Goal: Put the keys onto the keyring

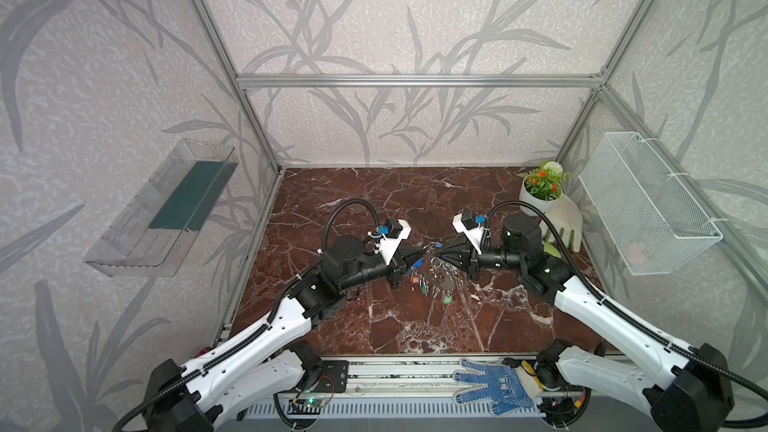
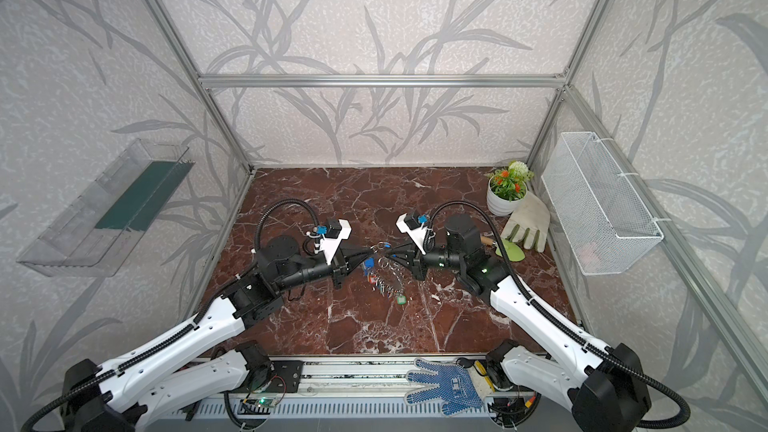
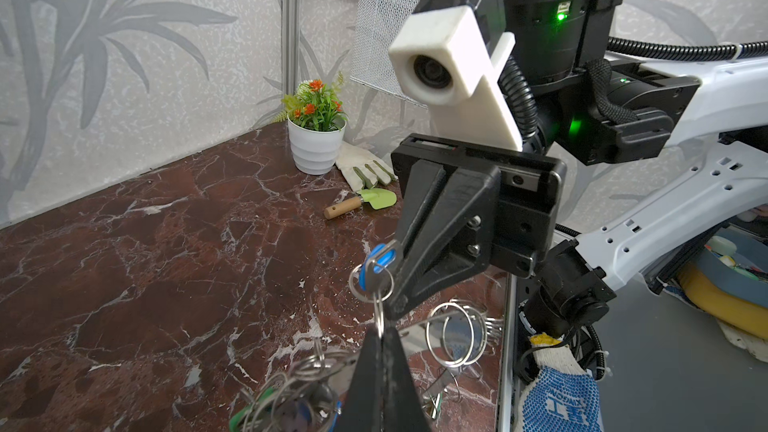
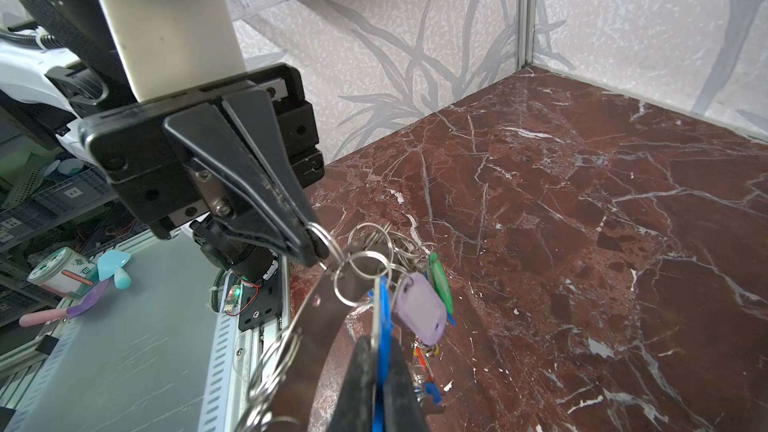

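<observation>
Both grippers meet tip to tip over the middle of the marble table. My left gripper (image 3: 380, 332) (image 1: 422, 252) is shut on a wire split ring at the rim of the keyring (image 4: 328, 326) (image 1: 451, 278), a flat grey metal band that hangs slanting below it. My right gripper (image 4: 377, 340) (image 1: 440, 252) is shut on a key with a blue tag (image 4: 384, 313) (image 3: 380, 259), held against that split ring. More keys hang on the keyring, among them a purple tag (image 4: 417, 309) and a green tag (image 4: 440, 284). A bunch of tagged keys (image 1: 419, 280) dangles under the grippers.
A potted plant (image 1: 540, 189), a white glove (image 1: 565, 218) and a green trowel (image 3: 365, 201) lie at the back right. A wire basket (image 1: 648, 205) hangs on the right wall and a clear shelf (image 1: 166, 209) on the left wall. A blue-dotted glove (image 1: 494, 384) lies on the front rail.
</observation>
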You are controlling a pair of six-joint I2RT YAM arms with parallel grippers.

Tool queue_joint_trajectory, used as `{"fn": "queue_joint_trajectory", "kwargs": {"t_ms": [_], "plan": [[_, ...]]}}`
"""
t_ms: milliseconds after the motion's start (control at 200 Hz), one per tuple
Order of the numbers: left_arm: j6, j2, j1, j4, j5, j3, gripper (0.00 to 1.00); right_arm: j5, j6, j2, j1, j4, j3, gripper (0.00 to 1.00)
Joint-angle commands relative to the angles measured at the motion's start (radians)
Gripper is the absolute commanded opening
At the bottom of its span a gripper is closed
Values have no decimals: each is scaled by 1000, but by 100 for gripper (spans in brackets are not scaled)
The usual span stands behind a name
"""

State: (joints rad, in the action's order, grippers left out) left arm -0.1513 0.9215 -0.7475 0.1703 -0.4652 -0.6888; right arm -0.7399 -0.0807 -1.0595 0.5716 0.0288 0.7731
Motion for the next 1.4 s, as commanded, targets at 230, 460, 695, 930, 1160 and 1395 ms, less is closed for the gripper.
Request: {"fn": "queue_joint_trajectory", "kwargs": {"t_ms": [230, 460, 695, 930, 1160, 1395], "plan": [[7, -54, -5, 90, 16, 5, 0, 52, -13, 18, -12, -13, -7, 2], [-5, -46, -5, 131, 31, 20, 0, 98, -39, 57, -11, -8, -35, 32], [-4, -35, -4, 143, 58, 33, 0, 294, -63, 110, -29, -61, -49, 54], [-9, 56, -3, 155, 181, 12, 0, 336, -140, 166, -107, -3, -107, 98], [-5, 269, 5, 247, 288, -97, 0, 399, -169, 208, -120, -20, -141, 99], [-85, 496, 78, 425, 284, -173, 0, 407, -182, 236, -144, -51, -161, 99]]}}
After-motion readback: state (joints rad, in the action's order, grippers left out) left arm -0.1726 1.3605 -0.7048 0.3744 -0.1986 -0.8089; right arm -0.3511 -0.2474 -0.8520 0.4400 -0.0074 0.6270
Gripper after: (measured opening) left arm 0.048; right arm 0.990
